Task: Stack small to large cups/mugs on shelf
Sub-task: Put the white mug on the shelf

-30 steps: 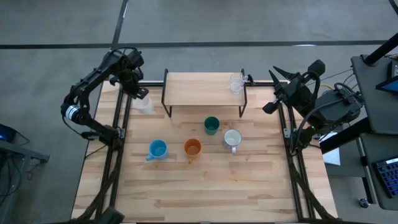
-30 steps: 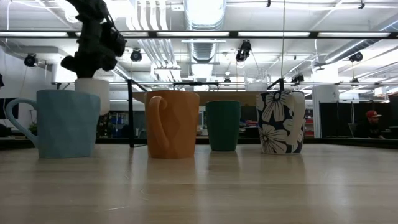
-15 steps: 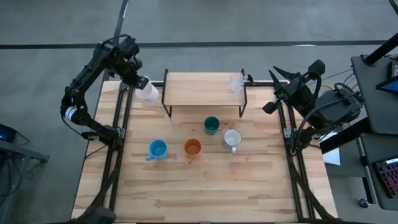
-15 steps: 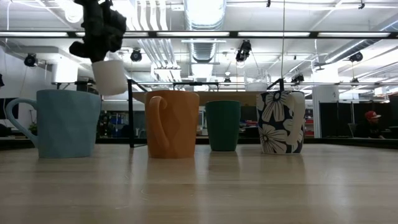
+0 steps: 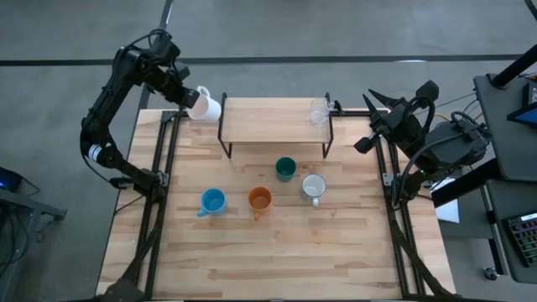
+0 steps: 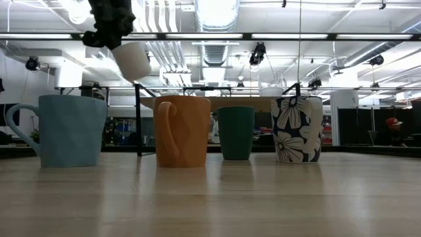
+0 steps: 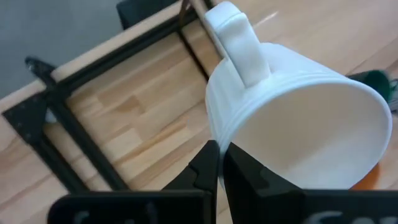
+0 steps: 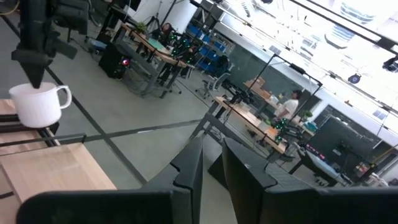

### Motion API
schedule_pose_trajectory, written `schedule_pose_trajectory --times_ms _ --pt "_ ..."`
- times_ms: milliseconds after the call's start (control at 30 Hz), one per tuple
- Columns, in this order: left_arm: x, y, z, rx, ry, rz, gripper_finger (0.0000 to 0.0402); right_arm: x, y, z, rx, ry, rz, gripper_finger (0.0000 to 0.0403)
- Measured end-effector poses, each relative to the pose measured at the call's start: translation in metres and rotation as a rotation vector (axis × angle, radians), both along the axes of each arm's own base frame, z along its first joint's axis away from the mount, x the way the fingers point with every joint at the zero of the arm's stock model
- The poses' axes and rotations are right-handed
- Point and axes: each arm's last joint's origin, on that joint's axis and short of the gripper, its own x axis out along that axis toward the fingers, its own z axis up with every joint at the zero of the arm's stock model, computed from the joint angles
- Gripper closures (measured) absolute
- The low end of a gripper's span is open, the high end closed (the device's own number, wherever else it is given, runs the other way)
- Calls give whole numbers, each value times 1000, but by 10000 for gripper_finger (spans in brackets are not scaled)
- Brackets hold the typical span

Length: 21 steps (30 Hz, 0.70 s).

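Observation:
My left gripper [image 6: 108,29] is shut on a white mug [image 5: 202,106], raised in the air off the shelf's left end; the mug [image 6: 133,59] hangs tilted. The shelf [image 5: 275,122], a light-wood board on black legs, stands at the far middle, with a clear glass [image 5: 319,111] on its right end. On the table stand a teal cup [image 5: 285,169], a flowered white mug [image 5: 313,188], an orange mug [image 5: 259,200] and a light blue mug [image 5: 212,201]. My right gripper [image 8: 212,155] waits raised at the table's right edge, fingers slightly apart with nothing between them. My left gripper pinches the white mug's rim [image 7: 225,142], one finger [image 7: 207,167] outside the wall and the other inside the mouth. The fingers come from above, slanting down. The mug is lifted clear and tilted, its base swung toward the shelf, its handle [image 7: 239,37] away from the fingers.
Black frame rails [image 5: 164,151] run along the table's left and right edges. The table's near half [image 5: 277,260] is bare wood. Behind the table lies a workshop room where a person [image 6: 393,125] sits far off.
My left gripper has risen and gone toward the table's far edge and a little toward the shelf, tipping as it went. The white mug has come up with it, from upright beside the shelf to tilted above the height of the shelf board.

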Motion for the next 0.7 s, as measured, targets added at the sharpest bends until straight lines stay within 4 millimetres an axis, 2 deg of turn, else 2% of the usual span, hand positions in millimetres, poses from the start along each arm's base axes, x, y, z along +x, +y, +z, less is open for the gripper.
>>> schedule_pose_trajectory --times_ms 167,367,700 --pt "5 5 15 21 -65 2 401 0 0 0 1 -1 0 346" --pt "19 17 20 17 -107 -29 401 0 0 0 4 -6 0 346" --pt "62 36 14 -3 -100 -123 401 0 0 0 4 -6 0 346"
